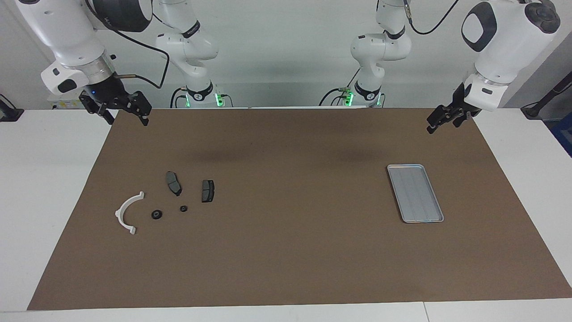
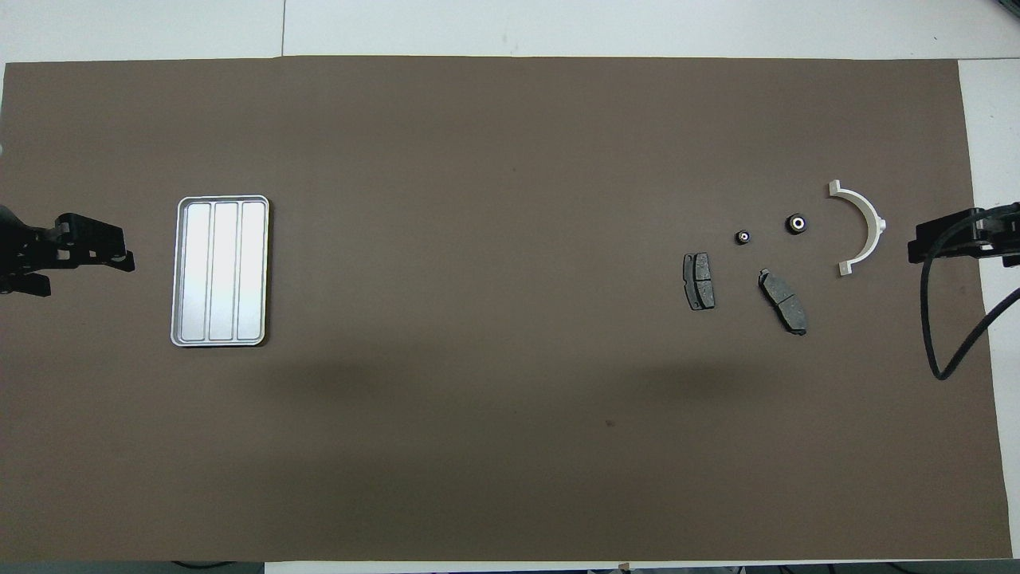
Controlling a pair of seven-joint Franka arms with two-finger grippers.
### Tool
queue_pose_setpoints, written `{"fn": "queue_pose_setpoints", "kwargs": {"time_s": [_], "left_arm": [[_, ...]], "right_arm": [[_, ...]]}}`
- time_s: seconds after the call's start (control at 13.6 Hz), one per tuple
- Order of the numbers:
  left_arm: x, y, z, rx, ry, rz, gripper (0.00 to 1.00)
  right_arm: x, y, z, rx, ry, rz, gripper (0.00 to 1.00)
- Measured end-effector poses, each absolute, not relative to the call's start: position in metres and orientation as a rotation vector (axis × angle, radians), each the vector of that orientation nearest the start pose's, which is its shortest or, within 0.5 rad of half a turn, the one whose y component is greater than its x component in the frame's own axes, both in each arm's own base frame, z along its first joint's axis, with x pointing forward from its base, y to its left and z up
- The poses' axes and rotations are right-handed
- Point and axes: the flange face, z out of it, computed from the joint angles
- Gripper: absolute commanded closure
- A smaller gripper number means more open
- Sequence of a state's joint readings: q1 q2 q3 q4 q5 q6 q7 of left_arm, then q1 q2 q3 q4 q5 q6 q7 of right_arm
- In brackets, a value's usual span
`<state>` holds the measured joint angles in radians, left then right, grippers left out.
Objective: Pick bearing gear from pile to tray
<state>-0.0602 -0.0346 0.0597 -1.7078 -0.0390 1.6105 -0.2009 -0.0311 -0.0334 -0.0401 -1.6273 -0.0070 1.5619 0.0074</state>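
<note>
Right gripper (image 1: pixel 126 112) hangs raised over mat edge near pile (image 1: pixel 170 201), jaws wide, empty. Left gripper (image 1: pixel 442 120) raised near tray (image 1: pixel 415 193), jaws open.

left pincer (image 2: pixel 88 251) — cut by overhead edge | two black round pieces (image 1: pixel 157 214) — too small to identify

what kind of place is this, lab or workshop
Most likely a robotics lab: two arms mounted at a white table covered by a brown mat, with only a metal tray and a few small parts laid out.
</note>
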Motion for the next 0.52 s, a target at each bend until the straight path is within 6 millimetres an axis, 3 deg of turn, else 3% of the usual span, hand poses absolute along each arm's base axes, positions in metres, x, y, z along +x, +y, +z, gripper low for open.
{"fn": "queue_pose_setpoints", "kwargs": {"time_s": [0.52], "left_arm": [[0.5431,-0.0038,0.5823,-3.158,-0.322,0.106,0.00]], "right_arm": [[0.5446,-0.0472,0.6095,-3.145,0.048,0.033,0.00]]}}
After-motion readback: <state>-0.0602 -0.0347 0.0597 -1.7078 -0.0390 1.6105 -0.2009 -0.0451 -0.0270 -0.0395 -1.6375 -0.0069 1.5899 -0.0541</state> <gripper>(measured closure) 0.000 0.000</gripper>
